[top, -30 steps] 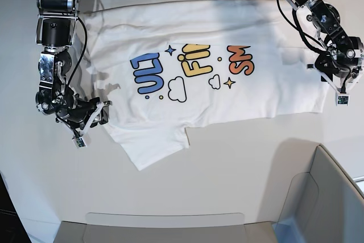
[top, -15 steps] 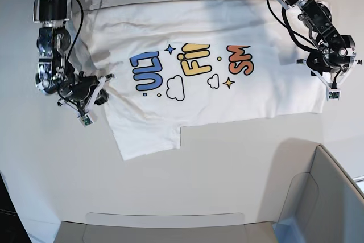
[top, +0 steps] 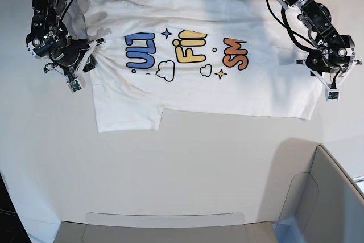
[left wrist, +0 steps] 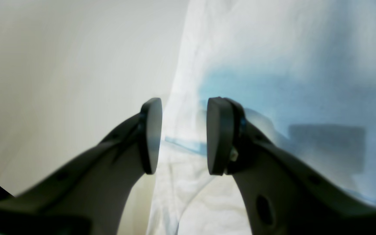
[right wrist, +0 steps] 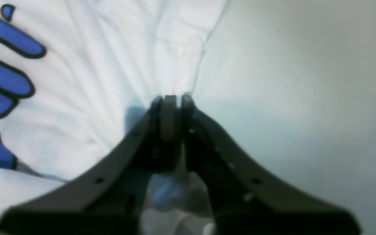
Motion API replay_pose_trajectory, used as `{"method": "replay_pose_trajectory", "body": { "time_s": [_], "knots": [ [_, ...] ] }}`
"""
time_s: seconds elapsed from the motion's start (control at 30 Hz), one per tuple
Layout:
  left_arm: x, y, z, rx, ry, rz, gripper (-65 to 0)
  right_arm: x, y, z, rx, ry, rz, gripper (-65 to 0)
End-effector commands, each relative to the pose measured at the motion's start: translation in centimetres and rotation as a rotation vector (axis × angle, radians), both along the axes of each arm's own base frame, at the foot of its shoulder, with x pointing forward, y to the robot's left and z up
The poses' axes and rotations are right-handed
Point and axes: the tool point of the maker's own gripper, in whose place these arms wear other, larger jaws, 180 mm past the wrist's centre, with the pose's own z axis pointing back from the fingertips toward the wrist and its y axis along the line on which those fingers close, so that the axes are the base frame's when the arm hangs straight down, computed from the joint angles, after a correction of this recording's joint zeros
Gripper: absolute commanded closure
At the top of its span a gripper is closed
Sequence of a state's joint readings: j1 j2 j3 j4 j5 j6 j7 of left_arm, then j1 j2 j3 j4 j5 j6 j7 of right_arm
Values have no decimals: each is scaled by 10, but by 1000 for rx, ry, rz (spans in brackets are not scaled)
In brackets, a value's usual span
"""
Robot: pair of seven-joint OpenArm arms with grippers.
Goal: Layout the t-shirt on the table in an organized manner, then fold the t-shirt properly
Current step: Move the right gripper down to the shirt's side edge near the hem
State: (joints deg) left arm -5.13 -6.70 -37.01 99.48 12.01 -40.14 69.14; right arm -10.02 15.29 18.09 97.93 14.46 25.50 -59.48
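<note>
The white t-shirt lies spread print-up across the far half of the table, one sleeve pointing toward the near side. At the shirt's left edge in the base view, my right gripper is shut on a pinch of cloth. In its wrist view the fingertips meet on the t-shirt, creases fan out from them, and blue letters lie to the left. My left gripper sits over the shirt's right end. Its pads stand apart, with the t-shirt edge beneath.
A grey bin-like corner piece stands at the near right, and a low grey ledge runs along the near edge. Both arms reach in from the far corners. Bare tabletop lies beside my right gripper.
My right gripper closed on the shirt's left edge and pulled it toward the far left. The shirt slid and straightened. The left gripper hardly moved and stayed open.
</note>
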Motion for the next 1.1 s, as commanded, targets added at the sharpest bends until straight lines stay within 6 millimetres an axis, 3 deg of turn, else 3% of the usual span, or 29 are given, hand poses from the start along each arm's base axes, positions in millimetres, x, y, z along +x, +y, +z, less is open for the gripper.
{"method": "replay_pose_trajectory", "body": {
  "time_s": [0.0, 0.13, 0.23, 0.3, 0.4, 0.53, 0.67, 0.77, 0.93, 1.07],
  "knots": [
    [9, 5, 13, 29, -38, -4, -235, 1, -14, 9, -73, -2, -4, -119],
    [9, 6, 14, 31, -41, -5, -235, 25, -10, 60, -73, -178, -19, -207],
    [9, 6, 14, 31, -41, -5, -235, 52, -19, 98, -52, -310, -94, -211],
    [9, 6, 14, 30, -42, -6, -235, 66, -26, 109, -46, -342, -121, -211],
    [9, 6, 14, 31, -41, -5, -235, 89, -32, 105, -18, -328, -140, -211],
    [9, 6, 14, 31, -41, -5, -235, 119, -46, 83, 32, -243, -183, -211],
    [9, 6, 14, 32, -41, -5, -235, 136, -52, 68, 77, -177, -199, -211],
    [9, 6, 14, 32, -41, -5, -235, 140, -49, 61, 92, -151, -168, -211],
    [9, 6, 14, 32, -41, -5, -235, 131, -43, 32, 129, -62, -178, -211],
    [9, 6, 14, 32, -41, -5, -235, 130, -28, 18, 168, -23, -173, -211]
  ]
}}
